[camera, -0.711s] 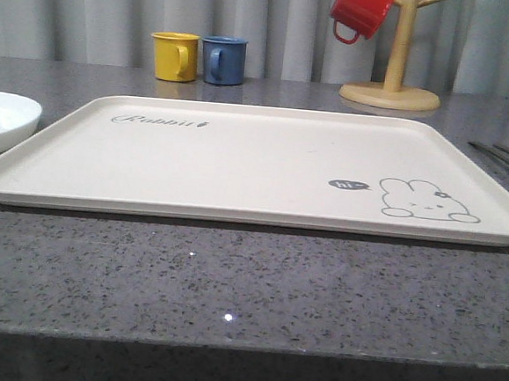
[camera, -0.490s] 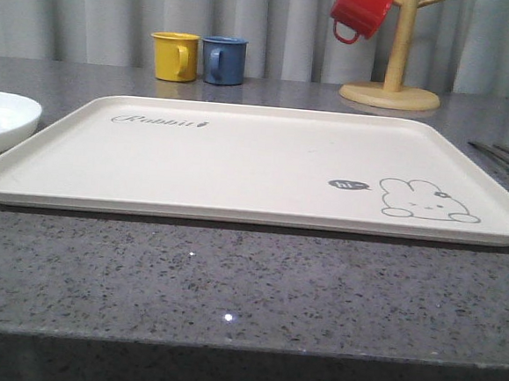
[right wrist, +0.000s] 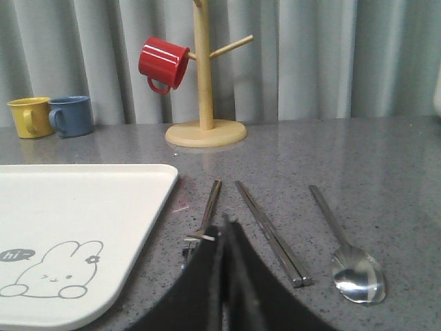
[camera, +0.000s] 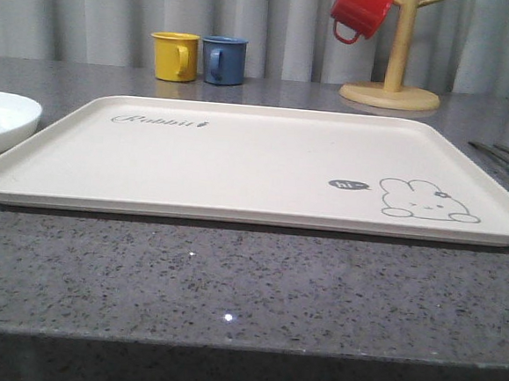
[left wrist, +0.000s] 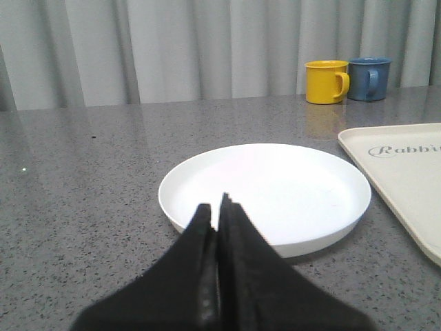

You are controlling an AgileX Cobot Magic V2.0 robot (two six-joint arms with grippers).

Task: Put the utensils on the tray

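The cream tray [camera: 239, 167] with a grey bunny lies flat in the middle of the table, nothing on it. To its right, three silver utensils lie side by side on the stone top: a fork [right wrist: 209, 204], a pair of chopsticks [right wrist: 270, 232] and a spoon [right wrist: 344, 249]. In the front view their handle ends [camera: 502, 158] show as thin dark lines at the right edge. My right gripper [right wrist: 224, 224] is shut and empty, its tips just over the fork's tines. My left gripper [left wrist: 218, 207] is shut and empty before the white plate [left wrist: 265, 195].
A yellow mug [camera: 174, 56] and a blue mug [camera: 223, 60] stand at the back of the table. A wooden mug tree [camera: 392, 85] with a red mug [camera: 360, 12] hanging on it stands at the back right. Grey curtains close off the rear.
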